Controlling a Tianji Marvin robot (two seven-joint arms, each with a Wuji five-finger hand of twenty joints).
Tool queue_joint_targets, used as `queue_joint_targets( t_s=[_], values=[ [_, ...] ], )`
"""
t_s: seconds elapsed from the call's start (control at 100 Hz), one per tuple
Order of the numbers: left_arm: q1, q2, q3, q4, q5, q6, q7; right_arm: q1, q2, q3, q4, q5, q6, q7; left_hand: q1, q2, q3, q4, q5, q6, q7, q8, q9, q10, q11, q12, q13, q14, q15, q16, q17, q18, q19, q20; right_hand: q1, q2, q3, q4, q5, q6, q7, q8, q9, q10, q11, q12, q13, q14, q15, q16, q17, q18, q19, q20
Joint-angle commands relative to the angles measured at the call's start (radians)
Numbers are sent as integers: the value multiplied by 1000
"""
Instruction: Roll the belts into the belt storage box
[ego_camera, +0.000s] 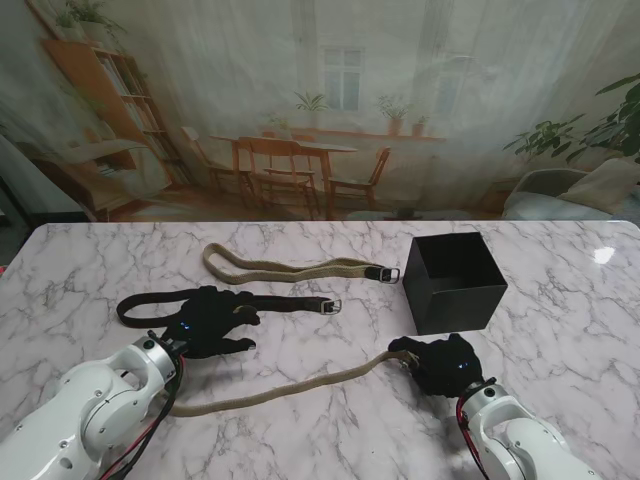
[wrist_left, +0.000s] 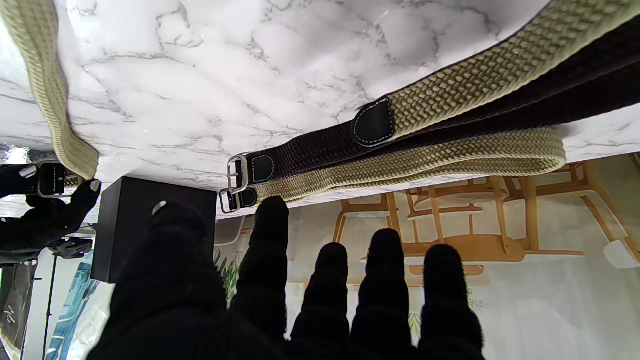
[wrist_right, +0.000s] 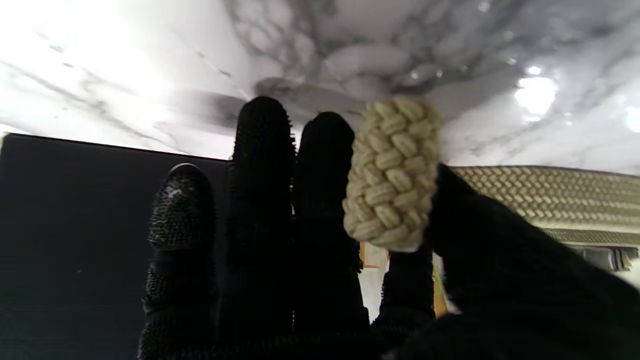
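- I see the white marble tabletop (ego_camera: 560, 400) carrying three belts and a black square open-topped storage box (ego_camera: 455, 280), which sits right of centre, toward the far edge.
- The far beige woven belt (ego_camera: 290, 268) lies toward the far edge, left of the box, with its buckle end just beside the box.
- The dark brown woven belt (ego_camera: 290, 303) lies nearer to me, stretched along the tabletop, well clear of every edge.
- The near beige woven belt (ego_camera: 280, 390) runs from beside my left arm up to my right hand (ego_camera: 440, 362).
- Open marble shows along the right edge and at the near right corner.
- My left hand (ego_camera: 212, 322) hovers palm-down over the dark brown belt's left part, fingers (wrist_left: 385, 260) spread and straight, gripping nothing.
- My right hand sits just in front of the box, thumb and fingers (wrist_right: 265, 150) pinching the near beige belt's end.
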Motion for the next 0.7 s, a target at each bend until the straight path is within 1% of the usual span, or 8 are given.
queue_joint_targets(
  t_s=[0.0,0.11,0.22,0.32,0.46,0.48,0.56,0.69],
  values=[
    [4,-3,2,5,-4,5,-11,2,-4,-3,9,-1,-22,-6,30,37,-16,-20,19,22,9,2,-31,18,-22,9,9,12,-9,14,-13,29,4,-9,95,57,60,25,114,-152,75,37,68,-18,19,-8,32,-11,20,8,-14,45,6,-15],
    [6,-4,2,6,-5,6,-9,2,-8,0,9,26,-48,-10,32,38,-16,-20,19,22,9,2,-31,17,-21,10,8,12,-9,14,-14,30,2,-9,116,50,52,-7,313,-138,119,48,66,-9,-1,-2,25,-10,11,9,-34,53,-11,-15],
    [7,-4,3,7,-6,7,-11,3,-11,5,12,47,-73,-14,33,37,-15,-20,20,22,9,3,-30,19,-21,10,8,14,-9,14,-13,30,2,-8,148,14,39,-70,455,-125,207,-78,66,-6,-16,12,18,-11,4,12,-57,67,-30,-2],
    [5,-3,5,9,-9,5,-12,1,-14,8,12,64,-86,-14,31,37,-16,-20,19,22,9,3,-30,18,-21,10,8,12,-9,15,-15,29,0,-9,146,-38,20,-113,508,38,337,-193,67,-22,0,13,11,-28,-5,10,-61,38,-30,7],
    [1,-3,10,14,-13,3,-16,-7,-9,21,-2,55,-99,24,31,38,-16,-20,20,22,9,3,-29,18,-21,10,8,12,-9,15,-14,29,-1,-9,-1,-73,37,-96,535,267,329,-103,32,-51,-212,-93,-45,-54,-79,-15,-80,-15,-39,2],
    [0,-3,11,14,-14,3,-17,-11,-8,25,-9,56,-102,40,32,38,-16,-20,20,22,9,3,-29,18,-21,10,8,13,-9,15,-14,29,-1,-9,-103,-62,27,-75,561,301,223,-39,13,-44,-252,-110,-63,-48,-104,-25,-91,-15,-44,3],
    [-2,-3,13,17,-16,3,-21,-30,-5,51,-47,67,-126,122,31,38,-16,-20,20,23,10,3,-29,18,-20,10,8,12,-9,15,-14,29,-2,-8,-219,-29,12,24,573,372,25,123,-33,-33,-321,-156,-104,-45,-151,-56,-118,-28,-56,4],
    [-4,-3,16,19,-20,4,-23,-74,8,114,-148,67,-169,333,32,39,-16,-20,19,24,9,3,-30,19,-21,10,7,12,-9,15,-15,28,-2,-8,-252,-73,8,42,408,465,-109,147,-179,-38,-444,-237,-216,-72,-249,-113,-166,-49,-86,0]
  ],
)
